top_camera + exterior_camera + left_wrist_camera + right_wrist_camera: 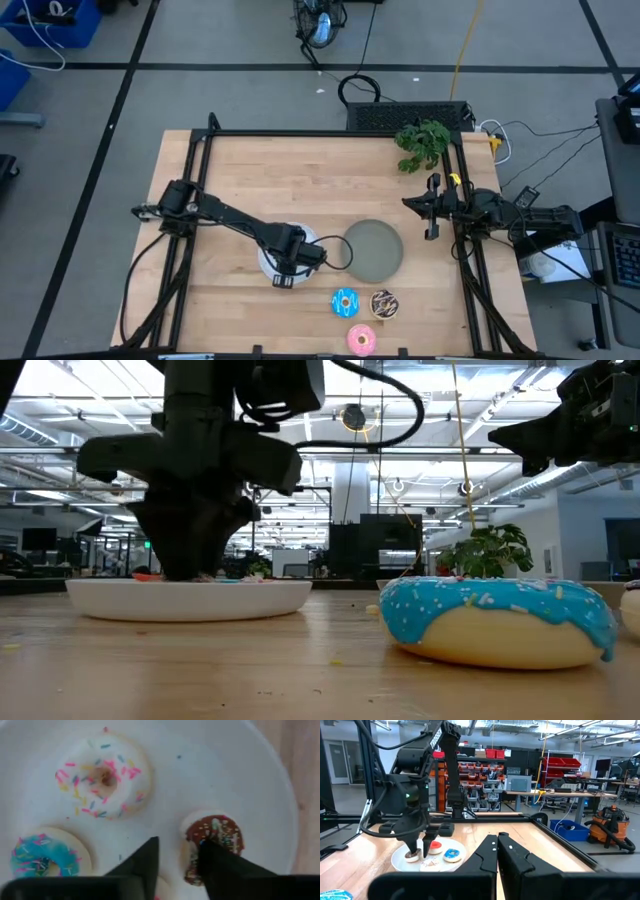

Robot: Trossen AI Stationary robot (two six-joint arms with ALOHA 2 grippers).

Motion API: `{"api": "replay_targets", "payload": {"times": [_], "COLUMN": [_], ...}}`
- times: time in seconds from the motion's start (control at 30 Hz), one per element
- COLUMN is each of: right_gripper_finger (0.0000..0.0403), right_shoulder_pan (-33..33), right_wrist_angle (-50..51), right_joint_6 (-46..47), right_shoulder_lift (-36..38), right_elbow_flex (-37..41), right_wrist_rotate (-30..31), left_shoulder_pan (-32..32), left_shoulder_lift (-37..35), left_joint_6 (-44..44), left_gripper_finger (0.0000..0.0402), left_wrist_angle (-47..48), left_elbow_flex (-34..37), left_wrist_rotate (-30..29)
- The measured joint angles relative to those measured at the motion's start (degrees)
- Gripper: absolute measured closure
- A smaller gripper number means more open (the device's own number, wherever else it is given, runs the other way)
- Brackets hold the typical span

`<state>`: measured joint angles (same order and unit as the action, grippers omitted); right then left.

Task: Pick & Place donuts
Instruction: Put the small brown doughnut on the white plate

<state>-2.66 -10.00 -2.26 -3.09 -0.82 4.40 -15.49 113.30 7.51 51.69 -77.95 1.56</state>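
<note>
Left wrist view: brown donut [214,836] with sprinkled chocolate icing.

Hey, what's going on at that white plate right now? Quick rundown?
Left gripper down over white plate, fingers parted beside tiny brown donut. Right gripper shut, parked at table's right edge. Three larger donuts wait on the table, blue-iced donut nearest. Nothing in the way.

Left arm: reaches in from the table's left edge; its gripper [287,270] is down over the white plate [266,262].
Grey plate [373,249]: just right of the white plate.
Donuts: blue-iced [345,302], chocolate sprinkled [384,304], pink-iced [361,340], grouped near the front edge.
Right gripper [432,207]: at the right edge, below a plant [423,142].
</note>
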Motion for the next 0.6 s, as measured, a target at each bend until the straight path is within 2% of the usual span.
{"api": "replay_targets", "payload": {"times": [0.17,0.33,0.47,0.6], "right_gripper_finger": [0.0403,0.0403,0.0403,0.0403], "right_shoulder_pan": [0.0,0.0,0.0,0.0], "right_wrist_angle": [0.0,0.0,0.0,0.0], "right_joint_6": [-0.1,-0.1,-0.1,-0.1], "right_shoulder_lift": [0.0,0.0,0.0,0.0], "right_elbow_flex": [0.0,0.0,0.0,0.0], "right_wrist_rotate": [0.0,0.0,0.0,0.0], "left_shoulder_pan": [-0.5,-0.5,-0.6,-1.1], "left_shoulder_lift": [0.0,-0.5,-0.5,-0.5], "left_joint_6": [0.9,1.6,1.4,0.5], "left_gripper_finger": [0.019,0.0136,0.0116,0.0128], "left_wrist_angle": [1.6,2.9,4.0,4.4], "left_elbow_flex": [-1.4,-4.4,-6.5,-6.7], "left_wrist_rotate": [-3.0,-4.7,-4.7,-6.4]}}
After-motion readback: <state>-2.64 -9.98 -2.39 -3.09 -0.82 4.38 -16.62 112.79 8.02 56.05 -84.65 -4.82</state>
